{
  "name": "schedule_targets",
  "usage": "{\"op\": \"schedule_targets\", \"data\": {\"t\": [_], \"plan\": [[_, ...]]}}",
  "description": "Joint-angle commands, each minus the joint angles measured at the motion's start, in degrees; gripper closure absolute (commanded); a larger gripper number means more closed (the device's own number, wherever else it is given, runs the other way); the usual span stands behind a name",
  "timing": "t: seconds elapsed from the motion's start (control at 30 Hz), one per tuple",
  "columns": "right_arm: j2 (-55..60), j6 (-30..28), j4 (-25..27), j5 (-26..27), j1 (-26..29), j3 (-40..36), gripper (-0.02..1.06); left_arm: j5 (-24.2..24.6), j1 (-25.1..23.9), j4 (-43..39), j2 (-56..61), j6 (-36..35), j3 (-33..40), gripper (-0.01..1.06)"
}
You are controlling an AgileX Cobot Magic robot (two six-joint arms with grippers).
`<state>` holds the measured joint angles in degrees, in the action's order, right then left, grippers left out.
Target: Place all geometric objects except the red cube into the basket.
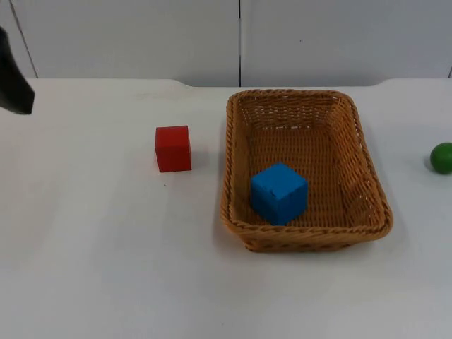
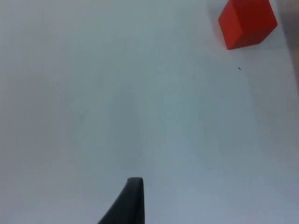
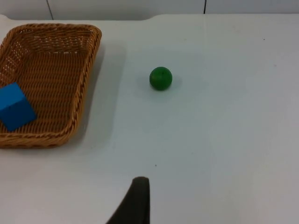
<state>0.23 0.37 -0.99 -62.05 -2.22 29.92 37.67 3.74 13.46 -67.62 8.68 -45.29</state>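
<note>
- Blue cube (image 1: 279, 193): resting inside basket (image 1: 236, 152), toward near wall, already sorted; also visible from right wrist (image 3: 15, 106).
- Red cube (image 1: 173, 148): on surface just left of basket, apart from it; to be left where it lies.
- Green ball (image 1: 442, 157): on surface well right of basket, still outside; likely next item (image 3: 160, 78).
- Right end effector (image 3: 135, 200): aimed across open surface toward ball; finger state cannot be told.
- Left end effector (image 2: 128, 200): over bare surface, red cube ahead; finger state cannot be told; arm apparently waiting.
- Advice for step: approach ball from above, centre fingers, close gently since round shape may roll; lift over rim before release.
- Surface (image 1: 106, 268): white, plain.
- Partition wall (image 1: 141, 35): grey, panelled, at far edge.
</note>
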Motion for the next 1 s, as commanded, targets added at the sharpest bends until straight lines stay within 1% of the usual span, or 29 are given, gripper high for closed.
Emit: {"op": "schedule_targets", "data": {"t": [0.0,0.1,0.27,0.4,0.57,0.67,0.83,0.87,0.9,0.97], "plan": [[-0.23,0.05,-0.17,0.29,0.28,-0.33,0.17,-0.79,-0.21,1.04,3.31,0.04,2.25,0.0],[-0.23,0.05,-0.17,0.29,0.28,-0.33,0.17,-0.21,-0.21,1.04,8.0,0.04,4.75,0.0],[-0.23,0.05,-0.17,0.29,0.28,-0.33,0.17,0.04,-0.21,0.71,12.69,0.04,5.98,0.0],[-0.23,0.05,-0.17,0.29,0.28,-0.33,0.17,2.2,-0.21,-0.57,17.99,0.47,5.98,0.0],[-0.23,0.05,-0.17,0.29,0.28,-0.33,0.17,2.31,-0.21,-0.83,19.93,0.47,5.98,0.0],[-0.23,-0.9,-0.16,0.29,0.28,-0.33,0.17,2.31,-0.21,-0.94,19.94,0.47,5.98,0.0],[-0.23,-0.79,-0.27,0.67,0.28,-0.1,0.17,1.97,-0.21,-1.92,19.94,0.47,5.98,0.0],[3.04,-0.37,-0.27,1.46,0.28,0.41,0.17,1.97,-0.21,-1.92,19.94,0.47,5.98,0.0],[3.9,0.22,-0.27,1.84,0.28,0.83,0.17,1.97,-0.21,-1.92,19.94,0.47,5.98,0.0],[9.73,1.86,-0.15,4.44,0.28,2.37,0.17,1.97,-0.21,-2.05,19.94,0.47,5.98,0.0]]}}
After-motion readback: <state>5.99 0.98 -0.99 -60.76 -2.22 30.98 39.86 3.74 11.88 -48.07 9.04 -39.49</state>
